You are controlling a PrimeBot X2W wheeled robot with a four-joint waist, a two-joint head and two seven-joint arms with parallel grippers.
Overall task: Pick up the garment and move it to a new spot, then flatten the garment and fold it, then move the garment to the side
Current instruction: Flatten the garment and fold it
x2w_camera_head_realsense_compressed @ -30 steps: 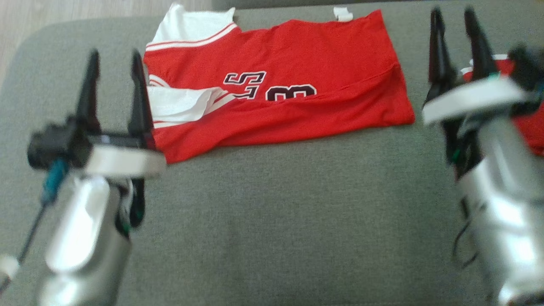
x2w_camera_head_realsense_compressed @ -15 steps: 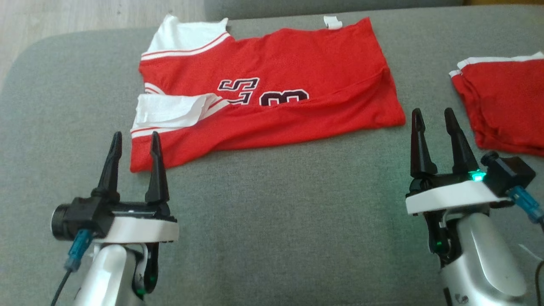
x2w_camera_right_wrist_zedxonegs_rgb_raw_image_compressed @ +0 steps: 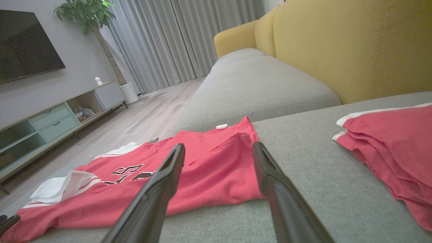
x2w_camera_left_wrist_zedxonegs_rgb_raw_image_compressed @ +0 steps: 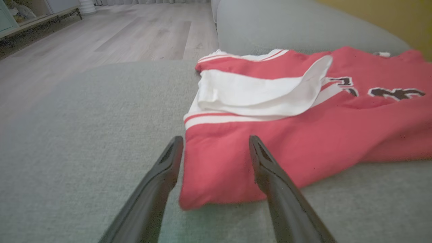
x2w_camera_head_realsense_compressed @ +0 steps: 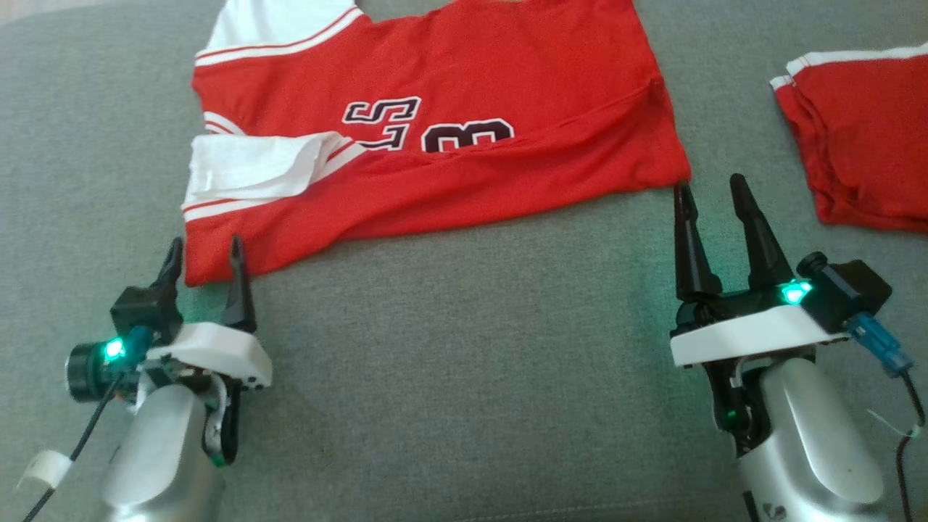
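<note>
The red jersey (x2w_camera_head_realsense_compressed: 449, 94) lay spread on the grey sofa cushion (x2w_camera_head_realsense_compressed: 464, 362), directly ahead of both sets of jaws.

1. Position. The left gripper (x2w_camera_head_realsense_compressed: 204, 245) stood with its jaws wide and empty. The jersey's nearest corner lay between the two fingertips, flat on the cushion. The right gripper (x2w_camera_head_realsense_compressed: 709, 185) was likewise spread wide and held nothing. The opposite near corner of the hem lay just beyond its tips, close to the inner finger.

2. Handling. The fabric appeared thin, light and limp, so it would probably sag and drag if lifted by one point only. It did not look fragile. A long crease ran across the body beyond the right jaws. Further from the left jaws, a white sleeve (x2w_camera_head_realsense_compressed: 246, 163) was doubled back to the left of the printed figures.

3. Grasp points. The two near corners were the likely places to pinch, one per gripper. Each jaw should probably take both layers at once, since a single layer could slip free.

4. Surroundings. A folded red garment (x2w_camera_head_realsense_compressed: 863, 145) lay well apart, outboard of the right jaws.

5. Containers. A low cabinet (x2w_camera_right_wrist_zedxonegs_rgb_raw_image_compressed: 50, 118) stood far beyond the right jaws. One open compartment held items too small to identify.
</note>
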